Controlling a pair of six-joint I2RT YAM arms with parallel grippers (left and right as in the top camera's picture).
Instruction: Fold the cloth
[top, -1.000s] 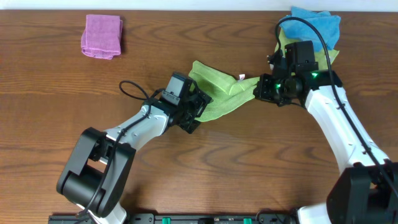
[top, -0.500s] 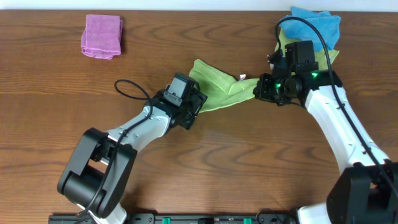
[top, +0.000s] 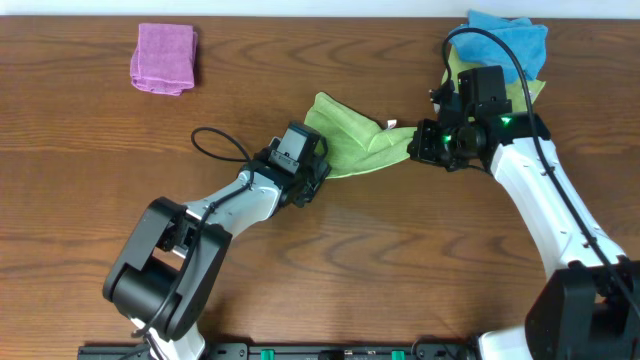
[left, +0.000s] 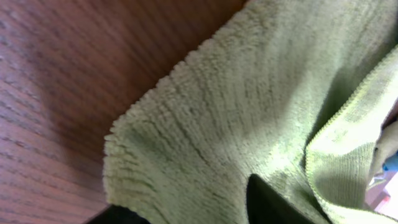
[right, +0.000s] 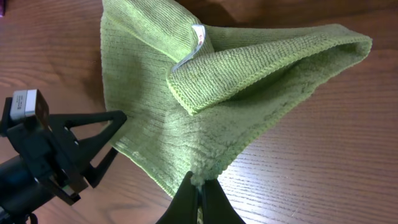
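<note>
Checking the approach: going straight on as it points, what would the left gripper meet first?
The cloth: its near edge lies right before the left gripper, perhaps touching.

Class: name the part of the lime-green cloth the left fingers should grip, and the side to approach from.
On the cloth, grip the free corner lying flat on the table beside the left gripper, coming in low from that side. The right gripper pinches another corner, so this one probably pairs with it for folding.

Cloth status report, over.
Right hand shut on cloth corner. Left hand open at its far edge. Cloth rumpled, partly doubled over. Pink cloth well clear.
</note>
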